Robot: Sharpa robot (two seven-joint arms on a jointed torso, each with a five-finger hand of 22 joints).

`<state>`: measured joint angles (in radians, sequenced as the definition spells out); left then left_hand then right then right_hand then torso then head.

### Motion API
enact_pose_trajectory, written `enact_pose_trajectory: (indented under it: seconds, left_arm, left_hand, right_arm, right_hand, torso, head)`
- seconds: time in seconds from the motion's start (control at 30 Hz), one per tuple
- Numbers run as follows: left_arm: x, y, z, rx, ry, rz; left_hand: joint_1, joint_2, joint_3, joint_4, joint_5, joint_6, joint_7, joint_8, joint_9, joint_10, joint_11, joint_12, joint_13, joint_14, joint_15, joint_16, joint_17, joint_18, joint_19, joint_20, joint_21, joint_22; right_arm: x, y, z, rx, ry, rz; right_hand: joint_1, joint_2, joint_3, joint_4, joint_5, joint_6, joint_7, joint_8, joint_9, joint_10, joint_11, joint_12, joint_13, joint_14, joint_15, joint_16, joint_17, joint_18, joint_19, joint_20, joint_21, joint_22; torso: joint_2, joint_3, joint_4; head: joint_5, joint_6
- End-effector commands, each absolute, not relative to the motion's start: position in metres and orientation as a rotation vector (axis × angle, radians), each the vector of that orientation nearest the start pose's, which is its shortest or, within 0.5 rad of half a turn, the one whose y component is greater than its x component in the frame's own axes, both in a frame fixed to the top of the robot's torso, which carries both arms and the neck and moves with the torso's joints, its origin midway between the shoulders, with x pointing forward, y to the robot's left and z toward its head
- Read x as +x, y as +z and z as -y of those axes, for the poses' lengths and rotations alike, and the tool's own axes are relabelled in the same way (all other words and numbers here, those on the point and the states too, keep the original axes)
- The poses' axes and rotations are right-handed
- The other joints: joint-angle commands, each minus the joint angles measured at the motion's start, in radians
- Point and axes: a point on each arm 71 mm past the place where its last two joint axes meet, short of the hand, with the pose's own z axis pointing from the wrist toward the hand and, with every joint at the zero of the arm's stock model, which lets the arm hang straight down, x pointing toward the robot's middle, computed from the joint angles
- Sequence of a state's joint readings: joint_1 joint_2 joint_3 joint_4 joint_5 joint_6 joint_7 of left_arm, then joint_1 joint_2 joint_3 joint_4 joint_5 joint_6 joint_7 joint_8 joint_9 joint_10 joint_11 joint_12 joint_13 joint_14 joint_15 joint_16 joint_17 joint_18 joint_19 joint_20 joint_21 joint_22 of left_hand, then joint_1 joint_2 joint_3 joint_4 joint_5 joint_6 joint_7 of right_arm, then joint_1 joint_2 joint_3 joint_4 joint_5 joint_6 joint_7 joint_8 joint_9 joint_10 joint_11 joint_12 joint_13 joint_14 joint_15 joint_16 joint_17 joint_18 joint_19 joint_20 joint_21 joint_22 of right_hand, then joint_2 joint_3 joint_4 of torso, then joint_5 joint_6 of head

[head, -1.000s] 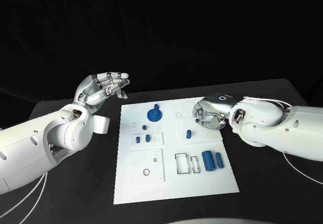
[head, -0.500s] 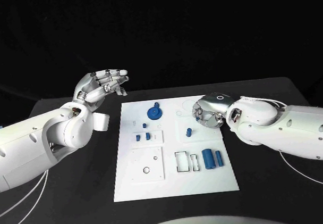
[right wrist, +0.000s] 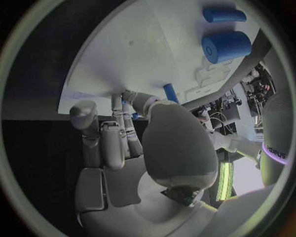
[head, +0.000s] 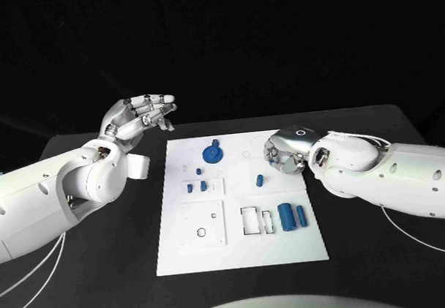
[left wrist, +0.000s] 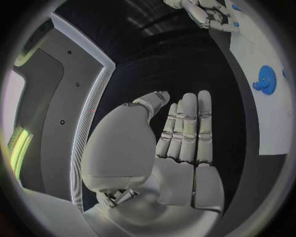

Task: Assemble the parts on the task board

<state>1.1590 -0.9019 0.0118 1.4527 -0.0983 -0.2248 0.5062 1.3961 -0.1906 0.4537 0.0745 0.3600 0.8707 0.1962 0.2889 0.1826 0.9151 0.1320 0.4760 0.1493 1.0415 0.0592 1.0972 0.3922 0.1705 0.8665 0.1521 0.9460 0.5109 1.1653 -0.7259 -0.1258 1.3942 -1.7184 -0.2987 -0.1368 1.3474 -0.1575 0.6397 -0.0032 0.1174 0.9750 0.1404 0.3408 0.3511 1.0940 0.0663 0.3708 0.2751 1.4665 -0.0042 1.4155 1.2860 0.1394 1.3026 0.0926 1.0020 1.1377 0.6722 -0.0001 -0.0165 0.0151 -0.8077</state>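
Left hand (head: 139, 116) raised off the table beyond the task board (head: 246, 247), fingers half-curled, holding nothing. Right hand (head: 286, 151) low over the board's right edge, fingers closing, a small blue part at the fingertips. Blue parts (head: 288, 216) lying on the board

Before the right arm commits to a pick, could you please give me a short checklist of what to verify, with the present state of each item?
1. Left hand clear of the task board: ok; it is raised beyond the board's far left corner, holding nothing.
2. Right hand free to grasp: no; the right wrist view shows a small blue part between its fingers.
3. Right hand placed over the board's right edge: ok.
4. Small blue peg upright near the right hand: ok.
5. Large blue cylinder and thin blue cylinder lying unobstructed: ok.
6. Blue gear properly seated: cannot tell.
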Motion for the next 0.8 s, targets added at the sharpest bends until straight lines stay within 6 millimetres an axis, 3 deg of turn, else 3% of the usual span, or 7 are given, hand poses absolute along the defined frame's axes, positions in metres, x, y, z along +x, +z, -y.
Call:
enact_pose_trajectory:
  seconds: [0.03,0.3,0.8]
  left_arm:
    - [0.4973,-0.1732,-0.2558,-0.986,-1.577,-1.312]
    - [0.497,-0.1737,-0.2561,-0.991,-1.574,-1.321]
    - [0.497,-0.1747,-0.256,-0.999,-1.572,-1.336]
  left_hand:
    - [0.005,0.009,0.001,-0.002,0.002,0.005,-0.001,0.007,0.001,0.0,-0.001,0.005,0.0,-0.005,-0.005,-0.005,-0.002,0.014,0.004,-0.002,-0.006,-0.002]
    - [0.007,0.008,0.001,-0.004,0.002,0.005,-0.001,0.007,0.0,-0.004,-0.001,0.004,-0.001,-0.005,-0.004,-0.006,-0.003,0.014,0.005,-0.003,-0.007,-0.002]
    - [0.006,0.006,-0.001,-0.007,0.001,0.0,0.002,0.006,-0.001,-0.026,0.004,-0.001,-0.006,-0.012,-0.001,-0.01,-0.007,0.013,0.003,-0.001,-0.012,-0.006]
  right_arm:
    - [0.4828,-0.2498,0.1762,-0.463,0.425,-1.731]
    - [0.4819,-0.2485,0.1788,-0.457,0.41,-1.701]
    - [0.4774,-0.2408,0.1769,-0.438,0.46,-1.617]
  right_hand:
    - [0.011,0.031,0.01,-0.017,-0.004,0.018,-0.004,0.01,0.008,0.025,-0.006,0.008,0.007,0.045,-0.012,0.007,0.004,-0.015,0.01,-0.005,0.015,0.014]
    - [0.005,0.046,0.054,-0.044,0.001,0.04,-0.015,0.021,0.024,0.066,-0.016,0.003,0.014,0.048,-0.022,0.013,0.013,-0.021,0.022,-0.015,0.045,0.043]
    - [-0.002,0.042,0.062,-0.049,0.0,0.041,-0.015,0.021,0.026,0.069,-0.016,-0.002,0.015,0.048,-0.022,0.011,0.009,-0.02,0.02,-0.016,0.044,0.043]
  torso:
    - [0.0,0.0001,0.0]
    - [-0.001,0.0,-0.0018]
    - [-0.002,-0.0013,0.0002]
  head:
    - [0.0,-0.002]
    - [0.0,-0.005]
    - [-0.001,-0.001]
